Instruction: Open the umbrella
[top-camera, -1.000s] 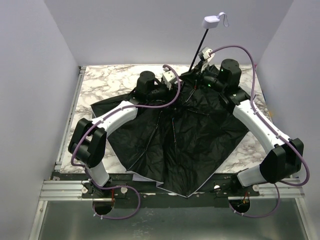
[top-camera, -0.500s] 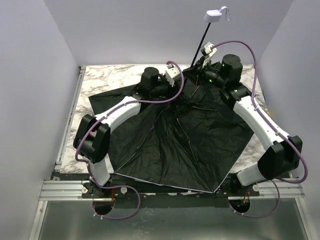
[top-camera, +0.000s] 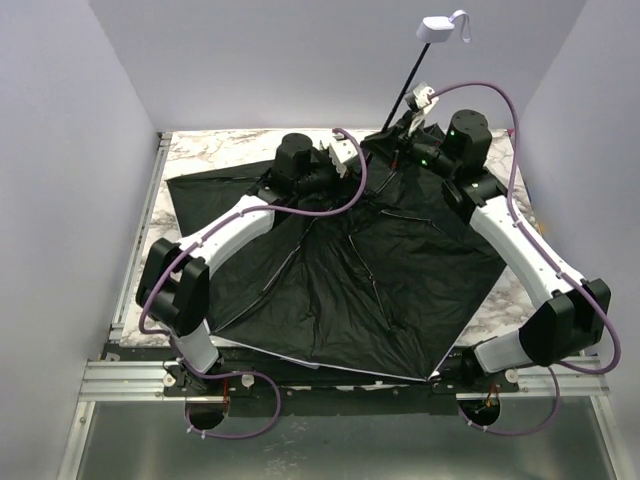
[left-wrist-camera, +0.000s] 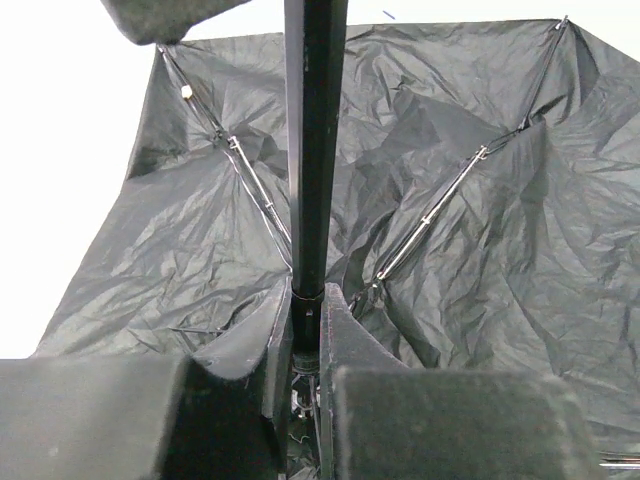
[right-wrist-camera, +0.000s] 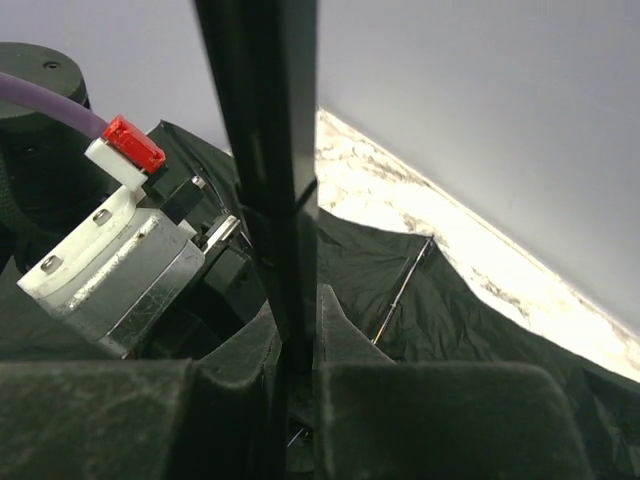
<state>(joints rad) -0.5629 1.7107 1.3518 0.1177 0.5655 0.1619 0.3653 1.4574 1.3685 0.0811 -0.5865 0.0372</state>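
The umbrella (top-camera: 370, 280) lies spread over the marble table with its black lining up and its ribs showing. Its thin black shaft (top-camera: 408, 85) rises at a slant from the back of the canopy to the small lavender handle (top-camera: 438, 29) with its loop. My left gripper (top-camera: 352, 168) is shut on the lower shaft (left-wrist-camera: 308, 300) near the hub. My right gripper (top-camera: 403, 128) is shut on the shaft (right-wrist-camera: 270, 150) a little higher up. The left wrist camera block (right-wrist-camera: 110, 265) shows close beside the right fingers.
The marble table (top-camera: 215, 150) shows at the back left and at the right edge (top-camera: 505, 300). Grey walls close in the left, back and right. The canopy's front tip (top-camera: 432, 378) reaches the metal rail (top-camera: 130, 380) at the near edge.
The canopy has spread wider and flatter over the table, its front tip swinging to the right. The shaft and handle have moved up and to the right with both grippers.
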